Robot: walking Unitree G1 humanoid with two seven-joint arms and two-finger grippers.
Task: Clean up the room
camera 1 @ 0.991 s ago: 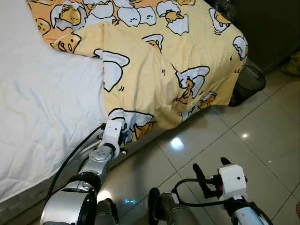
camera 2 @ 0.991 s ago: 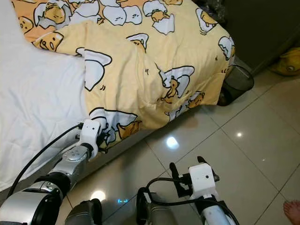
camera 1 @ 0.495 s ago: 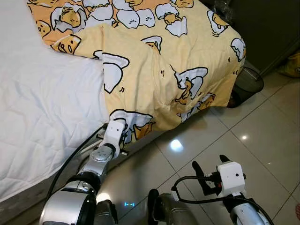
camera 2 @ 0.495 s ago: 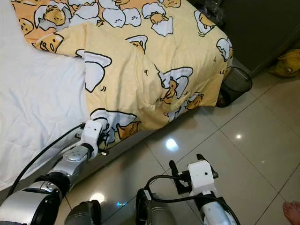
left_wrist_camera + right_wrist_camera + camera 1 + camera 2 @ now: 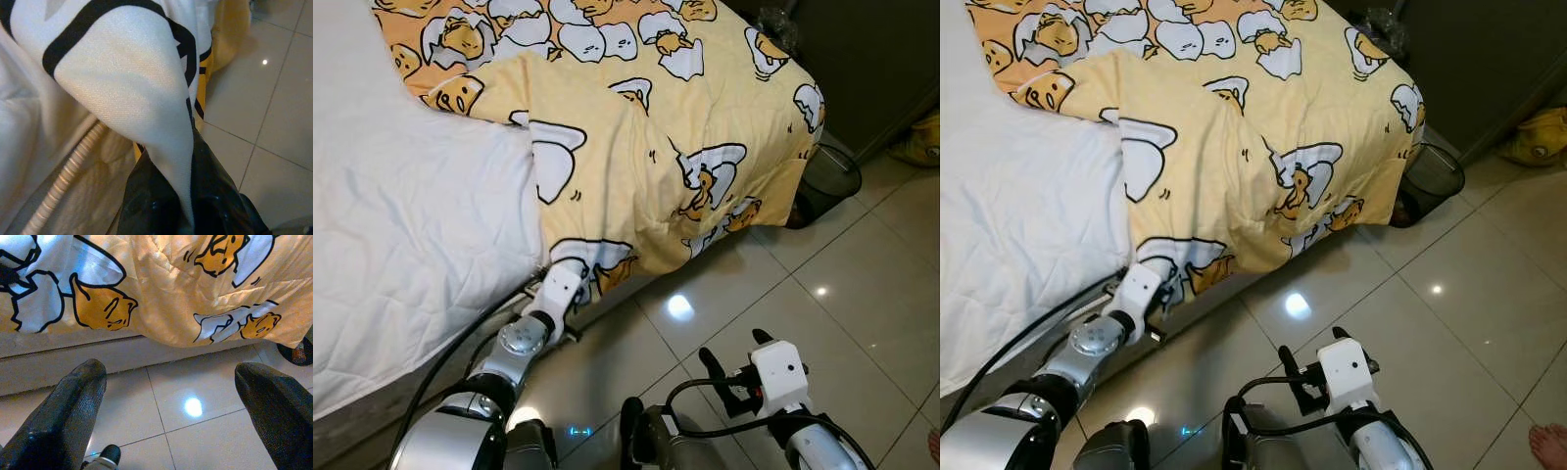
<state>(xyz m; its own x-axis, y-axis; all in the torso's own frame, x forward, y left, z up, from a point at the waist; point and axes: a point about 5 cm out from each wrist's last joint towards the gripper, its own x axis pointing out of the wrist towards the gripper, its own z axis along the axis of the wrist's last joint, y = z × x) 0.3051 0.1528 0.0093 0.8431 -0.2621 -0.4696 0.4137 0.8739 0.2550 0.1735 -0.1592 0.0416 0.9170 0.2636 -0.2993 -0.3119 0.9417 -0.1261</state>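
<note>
Two grippers are in view. Left gripper: jaws clamped on the lower hem of the yellow cartoon-print duvet, with a white, black-outlined fold of fabric pinched between the fingers. From that grip, the duvet rises over the edge of the white mattress and drapes down the bed's side toward the tiled floor. Right gripper: jaws wide apart, holding nothing, above the floor, with the hanging duvet edge ahead of the fingertips. A black mesh wastebasket stands beyond the bed corner.

We see a black mesh wastebasket by the bed's corner, glossy tiled floor, a yellow bag beyond.
</note>
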